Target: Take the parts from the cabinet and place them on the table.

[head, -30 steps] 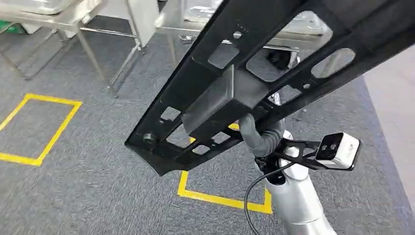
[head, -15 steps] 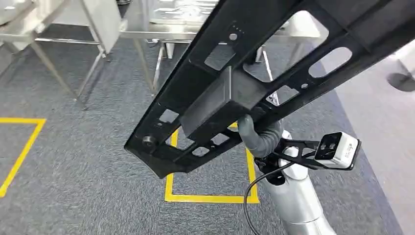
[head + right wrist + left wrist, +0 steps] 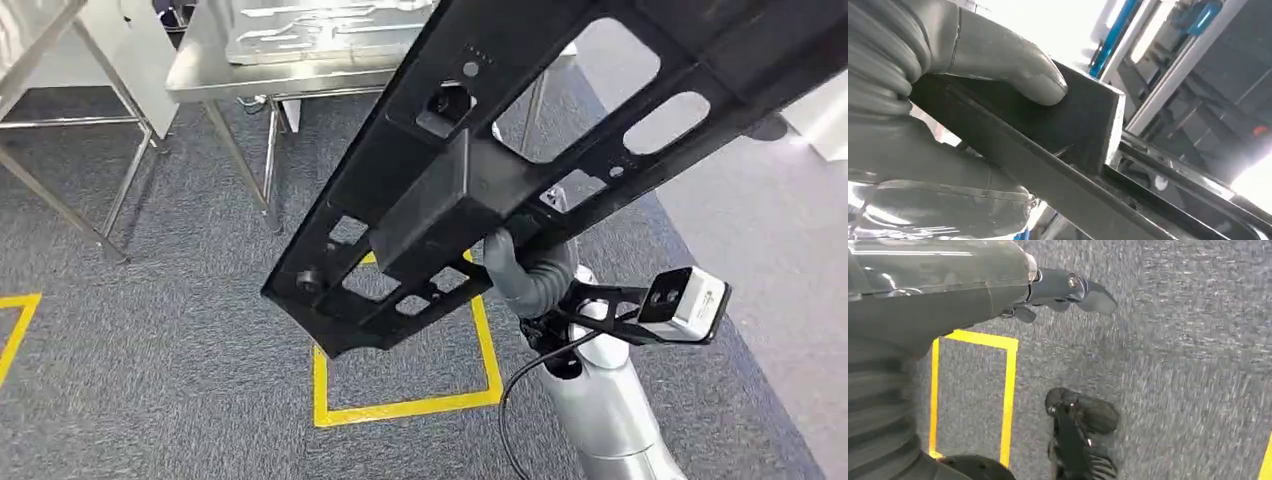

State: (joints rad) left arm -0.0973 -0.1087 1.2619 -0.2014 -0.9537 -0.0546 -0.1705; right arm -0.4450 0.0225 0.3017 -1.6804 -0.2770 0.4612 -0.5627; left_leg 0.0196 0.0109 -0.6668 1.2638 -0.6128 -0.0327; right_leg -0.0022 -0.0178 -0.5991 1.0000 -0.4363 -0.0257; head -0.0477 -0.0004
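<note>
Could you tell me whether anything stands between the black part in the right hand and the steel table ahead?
Nothing visible does. The right hand holds the long black part up over grey carpet, and only open carpet lies before the steel table. A metal panel already lies on the tabletop, so free space there is uncertain.

I count one long black part (image 3: 560, 130), carried over the carpet. Ahead I see two steel tables: one table (image 3: 280, 75) with a flat metal panel (image 3: 320, 25) on it, another table (image 3: 30, 30) at the far left. One full yellow floor square (image 3: 400, 390) lies below.
</note>
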